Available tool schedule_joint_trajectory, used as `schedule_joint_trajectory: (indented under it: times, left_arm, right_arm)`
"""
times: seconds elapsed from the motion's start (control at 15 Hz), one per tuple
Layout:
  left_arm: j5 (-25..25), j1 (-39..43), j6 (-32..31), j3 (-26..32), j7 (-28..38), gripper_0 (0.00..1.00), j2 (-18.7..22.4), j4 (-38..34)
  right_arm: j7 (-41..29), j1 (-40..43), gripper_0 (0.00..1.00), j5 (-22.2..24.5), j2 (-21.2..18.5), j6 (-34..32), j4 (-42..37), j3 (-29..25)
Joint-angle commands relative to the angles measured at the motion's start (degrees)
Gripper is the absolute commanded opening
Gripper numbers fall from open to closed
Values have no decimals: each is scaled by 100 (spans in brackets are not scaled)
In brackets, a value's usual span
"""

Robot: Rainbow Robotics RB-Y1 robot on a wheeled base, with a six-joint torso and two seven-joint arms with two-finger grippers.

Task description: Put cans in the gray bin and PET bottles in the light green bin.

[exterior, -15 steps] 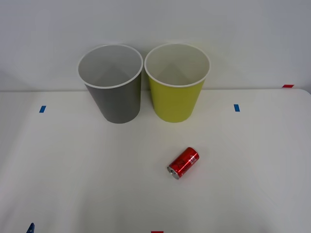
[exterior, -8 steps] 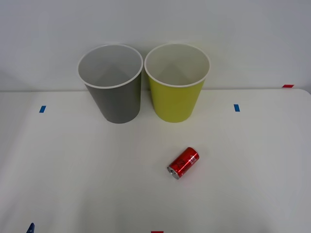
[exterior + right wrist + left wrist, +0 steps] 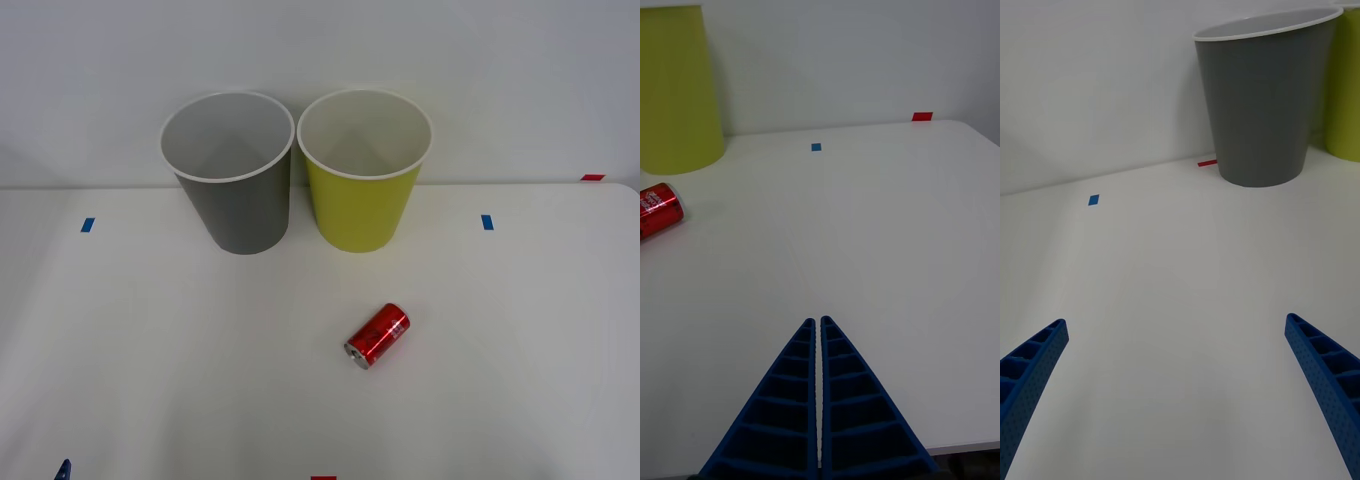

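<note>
Nothing has moved since a second ago: the can lies where it lay.

Front view: the can is on its side on the table, near the light green bin, with the gray bin just beside that.
Right wrist view: the right gripper is clenched, empty, well apart from the can.
Left wrist view: the left gripper is spread wide, facing the gray bin.

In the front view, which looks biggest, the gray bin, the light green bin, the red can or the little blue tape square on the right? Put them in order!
1. The gray bin and the light green bin look alike in size, so they share first place.
2. The red can, lying on its side, far smaller.
3. The blue tape square, tiniest.
</note>
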Motion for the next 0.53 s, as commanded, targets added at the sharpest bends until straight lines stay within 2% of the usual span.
schedule_joint_trajectory:
  times: [0.07, 0.53]
  left_arm:
    - [0, 0, 0, 0, 0, 100, 0, 0]
    - [0, 0, 0, 0, 0, 100, 0, 0]
  right_arm:
    - [0, 0, 0, 0, 0, 0, 0, 0]
    - [0, 0, 0, 0, 0, 0, 0, 0]
